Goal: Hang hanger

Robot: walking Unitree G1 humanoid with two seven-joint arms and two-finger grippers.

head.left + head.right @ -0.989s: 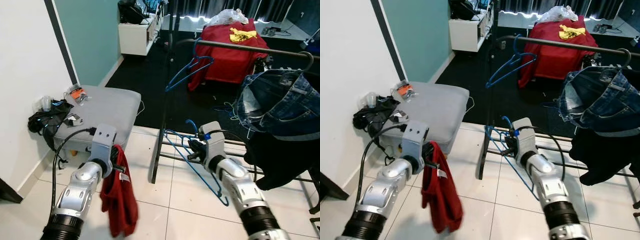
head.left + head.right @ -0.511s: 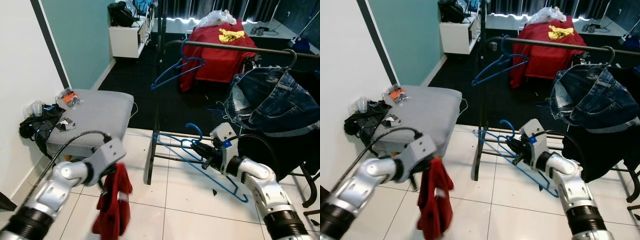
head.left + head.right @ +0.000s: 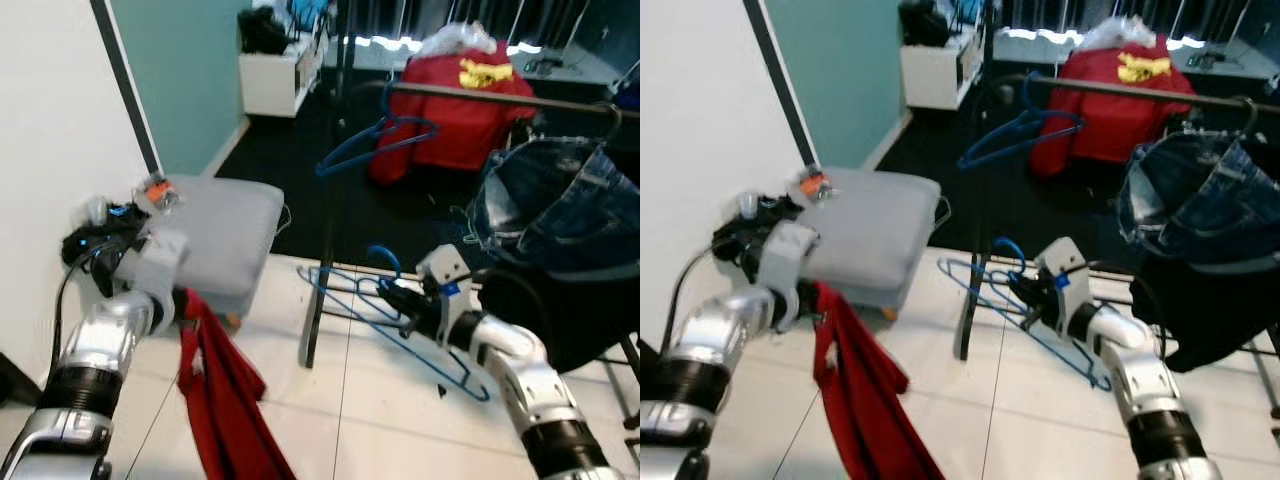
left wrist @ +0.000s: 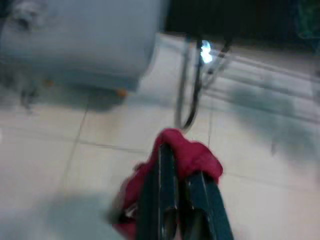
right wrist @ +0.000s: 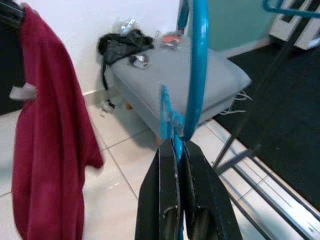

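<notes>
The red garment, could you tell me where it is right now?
The red garment hangs from the left gripper on the robot's left, over the tiled floor beside the grey ottoman.

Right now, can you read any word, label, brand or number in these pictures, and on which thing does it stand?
No text can be read.
Yellow print on the red cloth at the back: too blurred to read.
White tag on the red garment in the left gripper: no legible letters.
Orange packet on the grey cushion: too small.

Red cloth (image 3: 225, 400) cut off at frame btm, L wrist view blurry.
</notes>
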